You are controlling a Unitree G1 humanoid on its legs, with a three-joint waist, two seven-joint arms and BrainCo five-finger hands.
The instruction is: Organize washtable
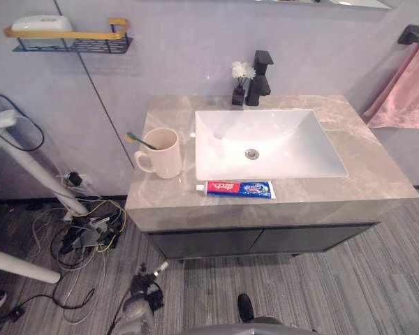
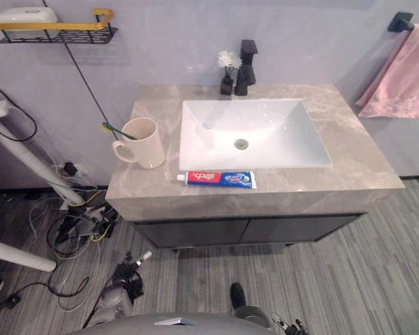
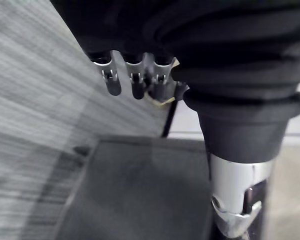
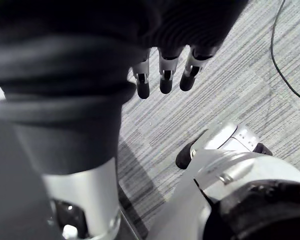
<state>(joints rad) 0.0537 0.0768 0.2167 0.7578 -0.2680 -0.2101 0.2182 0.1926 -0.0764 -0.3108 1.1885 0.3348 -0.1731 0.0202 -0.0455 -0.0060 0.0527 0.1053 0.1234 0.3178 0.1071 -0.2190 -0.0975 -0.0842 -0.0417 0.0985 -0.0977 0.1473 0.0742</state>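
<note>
A cream mug (image 1: pixel 163 152) with a green-handled toothbrush (image 1: pixel 141 140) in it stands on the grey marble washtable (image 1: pixel 349 187), left of the white sink (image 1: pixel 265 143). A red, white and blue toothpaste tube (image 1: pixel 239 189) lies flat on the counter's front strip, just before the sink. Behind the basin are a black faucet (image 1: pixel 260 78) and a small black vase of white flowers (image 1: pixel 240 82). My left hand (image 3: pixel 135 82) hangs over the floor with relaxed fingers and holds nothing. My right hand (image 4: pixel 166 77) hangs the same way, empty.
A black and yellow wall shelf (image 1: pixel 73 38) with a white soap box (image 1: pixel 42 25) hangs at the upper left. A pink towel (image 1: pixel 408 91) hangs on a rail at the right. Cables (image 1: pixel 91 234) and white stand legs (image 1: pixel 28 167) crowd the floor to the left.
</note>
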